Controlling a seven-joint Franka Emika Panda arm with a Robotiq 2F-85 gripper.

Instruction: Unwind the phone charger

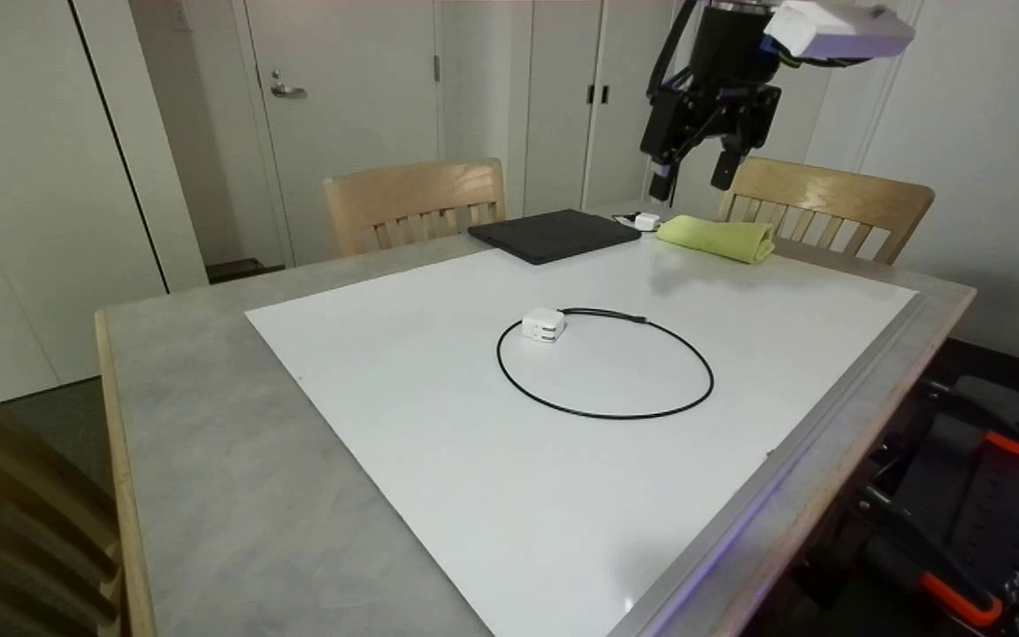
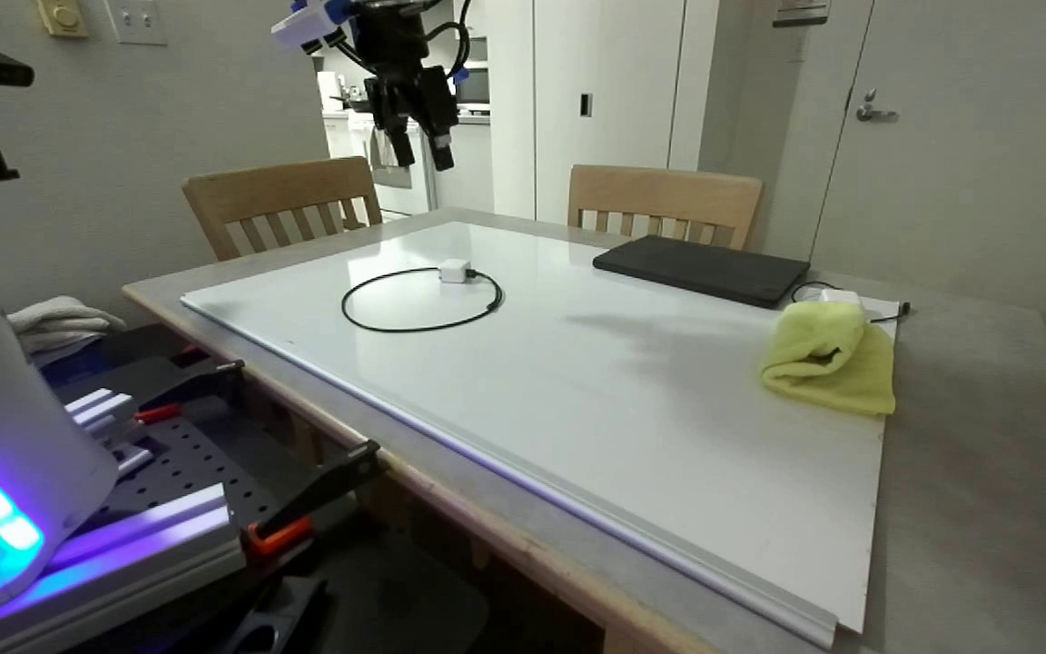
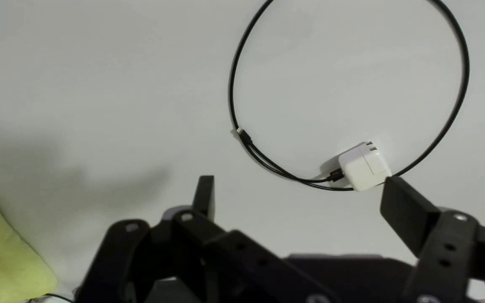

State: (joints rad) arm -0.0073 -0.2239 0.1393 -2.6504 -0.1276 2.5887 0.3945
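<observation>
The phone charger's thin black cable (image 1: 616,417) lies on the white board in one wide loop, in both exterior views (image 2: 396,330). Its white plug block (image 1: 543,325) sits on the loop and also shows in an exterior view (image 2: 454,271). In the wrist view the cable (image 3: 231,84) runs out of the top edge. One end is plugged into the block (image 3: 364,167); the free tip (image 3: 244,135) lies along the loop. My gripper (image 1: 693,181) is open and empty, high above the board, in both exterior views (image 2: 424,163). In the wrist view its fingers (image 3: 297,189) are wide apart.
A flat black pad (image 1: 554,235) lies at the board's edge. Beside it are a small white block (image 1: 647,221) with a black cord and a folded yellow-green cloth (image 1: 717,237). The white board (image 1: 421,372) covers much of the table. Wooden chairs (image 2: 664,195) surround it.
</observation>
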